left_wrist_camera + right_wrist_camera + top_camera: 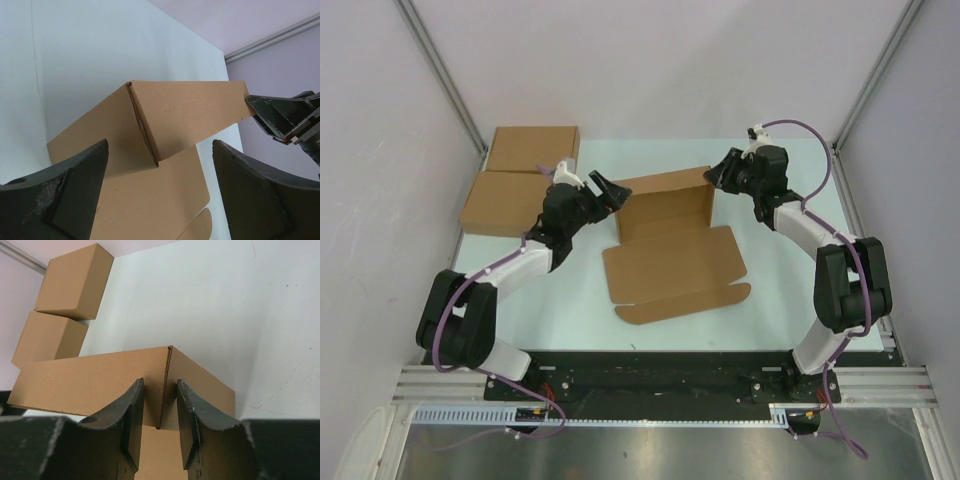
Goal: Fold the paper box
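Two closed brown boxes occupy the upper left of the overhead view: the far box [533, 148] and the near box [506, 203], apparently touching edge to edge. Both rest on the pale table [570, 310]. Grey walls [650, 70] enclose the scene, with a metal rail [660, 385] along the bottom.

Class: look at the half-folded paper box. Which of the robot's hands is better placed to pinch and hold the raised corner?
Right. The right hand already straddles the paper box's raised corner, fingers narrowly apart. The left hand is wide open beside the other end.
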Available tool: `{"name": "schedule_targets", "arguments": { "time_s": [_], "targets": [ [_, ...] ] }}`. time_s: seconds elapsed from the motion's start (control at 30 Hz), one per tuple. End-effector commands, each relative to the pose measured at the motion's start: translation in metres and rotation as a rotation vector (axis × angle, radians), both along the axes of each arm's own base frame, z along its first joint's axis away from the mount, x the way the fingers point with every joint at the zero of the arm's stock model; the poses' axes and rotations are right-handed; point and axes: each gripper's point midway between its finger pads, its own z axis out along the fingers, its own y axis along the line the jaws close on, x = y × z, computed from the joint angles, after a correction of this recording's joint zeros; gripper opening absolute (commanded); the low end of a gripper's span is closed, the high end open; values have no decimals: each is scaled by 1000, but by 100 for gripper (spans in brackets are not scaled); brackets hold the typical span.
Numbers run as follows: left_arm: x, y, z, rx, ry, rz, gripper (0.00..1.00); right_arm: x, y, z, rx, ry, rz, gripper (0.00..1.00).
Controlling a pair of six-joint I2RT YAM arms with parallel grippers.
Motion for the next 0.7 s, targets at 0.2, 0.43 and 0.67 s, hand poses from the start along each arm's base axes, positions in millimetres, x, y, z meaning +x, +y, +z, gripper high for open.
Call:
{"name": "schedule_targets", "arguments": {
  "time_s": [0.2,0.43,0.67],
  "targets": [
    [15,18,18,-127,-36,57,81,-21,2,-36,-51,108,30,33],
    [14,11,7,-168,-27,14,65,-21,4,-38,-49,111,37,33],
    [13,4,-4,-187,-13,-32,58,-21,2,-38,-50,112,36,31]
  ]
}}
